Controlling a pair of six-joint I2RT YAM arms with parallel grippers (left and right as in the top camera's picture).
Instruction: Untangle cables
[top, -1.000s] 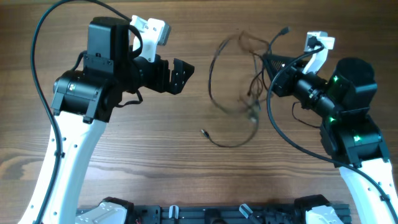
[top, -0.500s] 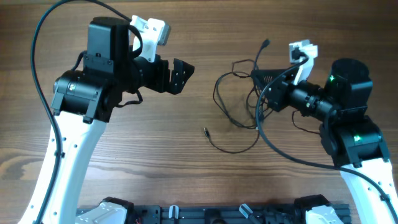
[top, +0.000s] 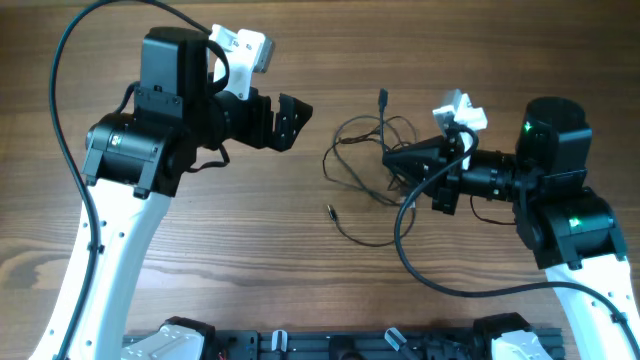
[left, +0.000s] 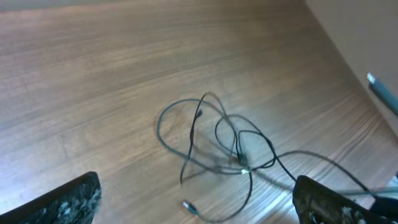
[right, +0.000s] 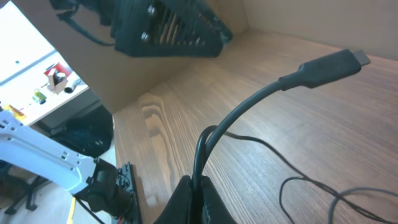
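- The right claw (top: 392, 158) is closed, its tips pinched on one strand of the cables (top: 350, 165).
- From the pinch, the gripped strand (right: 249, 109) rises out of the tips, bends over, and ends in a large plug (right: 353, 59).
- Seen from overhead, that plug end sticks out sideways from the right claw's tip. Its long axis runs across the line of the claw, and it points toward the far edge of the surface (top: 500, 50).
- The rest of the cables lie on the surface just ahead of the right claw's tip, in loose overlapping loops. The tangle sits between the two claws, much nearer the right one.
- One free tail leaves the loops on the near side and sweeps in a shallow arc away from the right claw. It ends in a small plug (top: 328, 211) that lies flat and points roughly toward the left arm's side.
- The left claw (top: 290, 122) is wide open and holds nothing. It is well apart from the tangle, with its opening facing the cables.
- In the left wrist view, its fingers (left: 68, 199) frame the loops, which lie ahead of and between them.
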